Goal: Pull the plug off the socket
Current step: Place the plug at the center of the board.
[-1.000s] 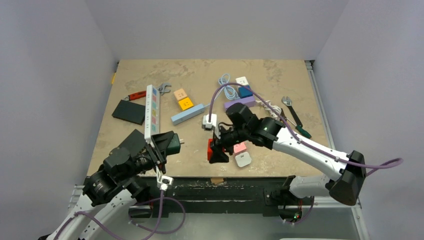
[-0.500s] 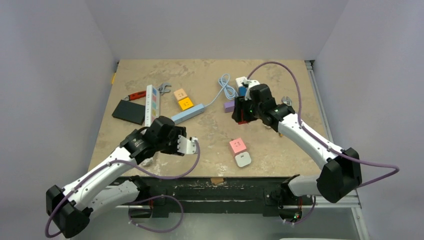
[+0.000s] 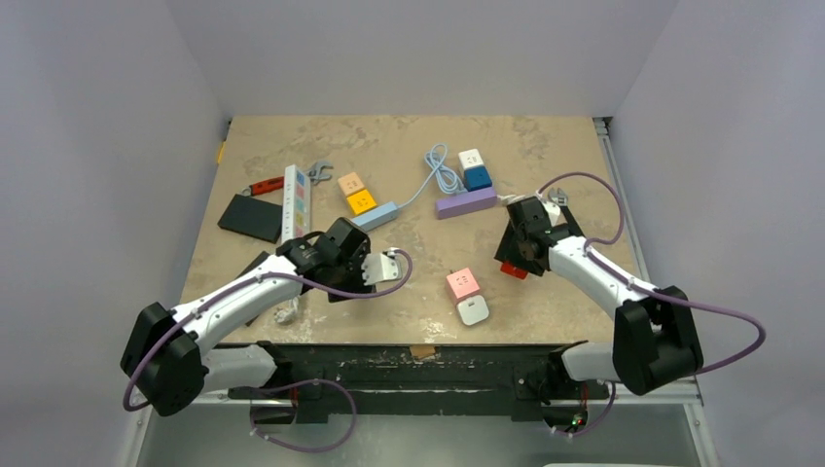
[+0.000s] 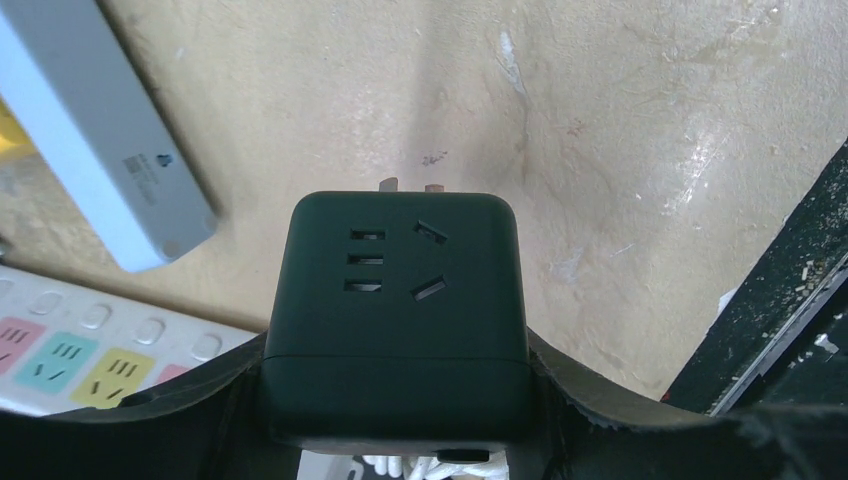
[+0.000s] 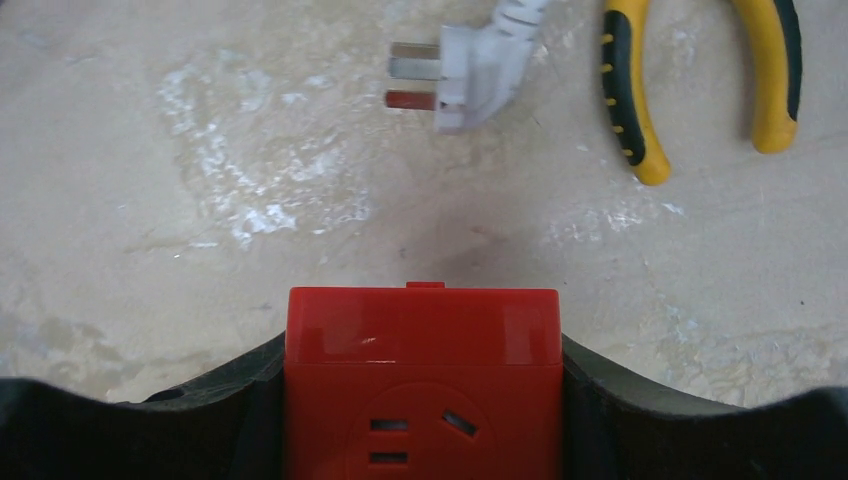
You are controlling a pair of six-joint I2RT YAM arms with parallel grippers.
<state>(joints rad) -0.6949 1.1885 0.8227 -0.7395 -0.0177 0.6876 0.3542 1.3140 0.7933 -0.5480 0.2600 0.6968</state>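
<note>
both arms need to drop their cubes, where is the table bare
Bare: the far edge behind the orange cube and the blue cable; the middle between the light blue strip and the pink cube. Crowded: the left side around the white power strip and black pad, and near the purple strip.

Tools scattered across a mottled table [image 3: 545, 146].
Yellow-handled pliers [image 5: 628, 110] lie on bare stone; a grey wrench [image 3: 319, 170], red-handled tool [image 3: 264, 185] and black pad [image 3: 251, 216] sit far left.
</note>
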